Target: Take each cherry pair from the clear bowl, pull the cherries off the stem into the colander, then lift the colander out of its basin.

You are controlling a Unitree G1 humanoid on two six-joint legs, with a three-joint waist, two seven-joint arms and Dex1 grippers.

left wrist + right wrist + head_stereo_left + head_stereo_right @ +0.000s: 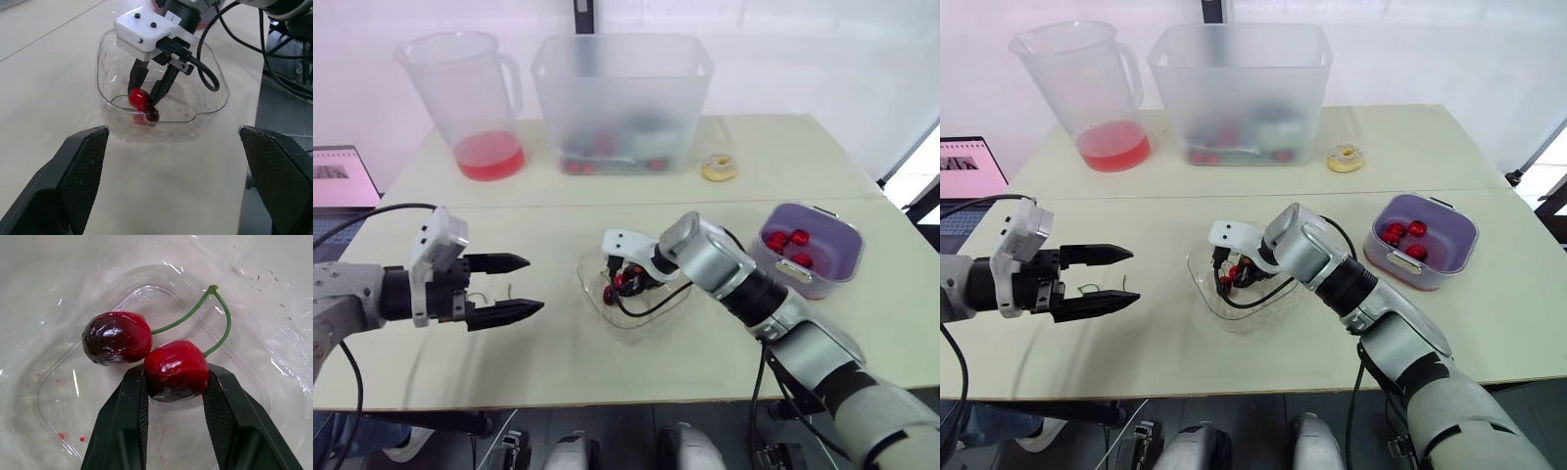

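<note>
The clear bowl [646, 318] sits at the table's middle. Inside it my right gripper [625, 282] is shut on one red cherry [176, 369] of a pair. The darker second cherry [116, 337] lies against it on the bowl floor, joined by a green forked stem [217, 308]. My left gripper [514, 286] hovers open to the left of the bowl with nothing between its fingers. The purple colander [842, 230] rests in its basin [803, 286] at the right, with a few red cherries [788, 240] in it.
A bare green stem [484, 297] lies on the table by the left gripper. At the back stand a pitcher of red liquid [484, 108], a frosted tub [622, 98] and a yellow ring [719, 168]. A laptop [342, 176] sits off the left edge.
</note>
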